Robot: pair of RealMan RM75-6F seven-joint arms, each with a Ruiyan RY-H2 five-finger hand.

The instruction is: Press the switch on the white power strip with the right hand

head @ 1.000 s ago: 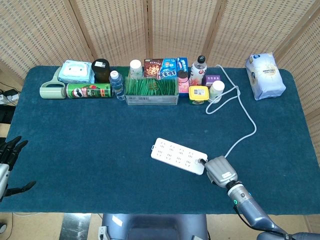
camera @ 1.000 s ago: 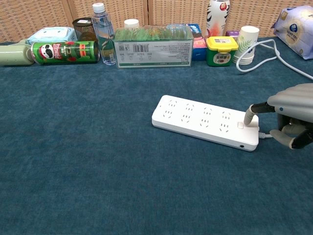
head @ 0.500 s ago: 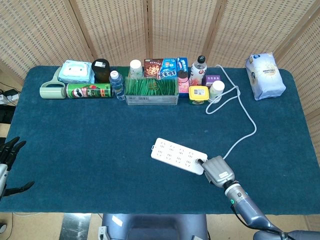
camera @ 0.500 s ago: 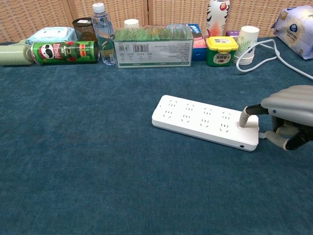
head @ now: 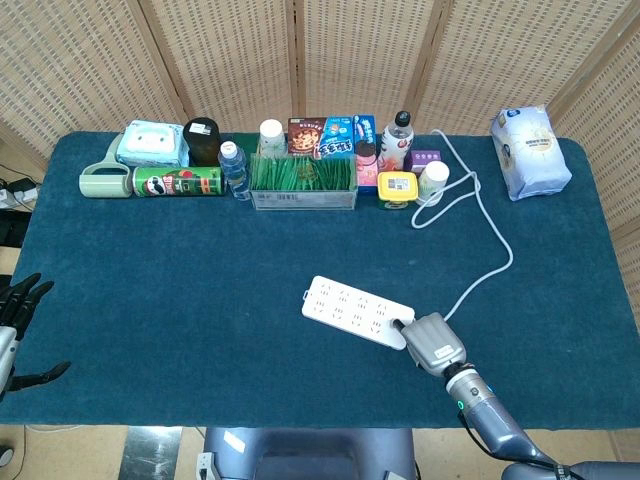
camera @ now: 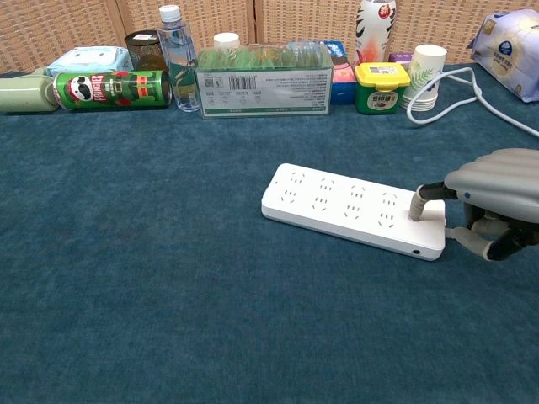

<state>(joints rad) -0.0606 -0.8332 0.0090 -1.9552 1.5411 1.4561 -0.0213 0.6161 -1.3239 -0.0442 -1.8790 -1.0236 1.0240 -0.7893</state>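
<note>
The white power strip (head: 355, 311) (camera: 349, 208) lies on the blue table, its cord running off to the right and back. My right hand (head: 433, 343) (camera: 493, 189) sits at the strip's right end. One extended fingertip (camera: 417, 206) presses down on the switch there, and the switch itself is hidden under it. The other fingers are curled under the palm. My left hand (head: 18, 318) hangs off the table's left edge with fingers spread, holding nothing.
A row of items lines the far edge: a Pringles can (head: 177, 181), water bottle (head: 233, 169), a clear box of green sticks (head: 303, 181), a yellow-lidded jar (head: 396, 187), paper cups (head: 433, 182). A white bag (head: 529, 150) stands at the back right. The white cord (head: 487, 225) loops across the right side.
My right hand has slid a little leftward onto the strip's end, and its fingertip has come down from just above the switch onto it. The left hand stays put.
</note>
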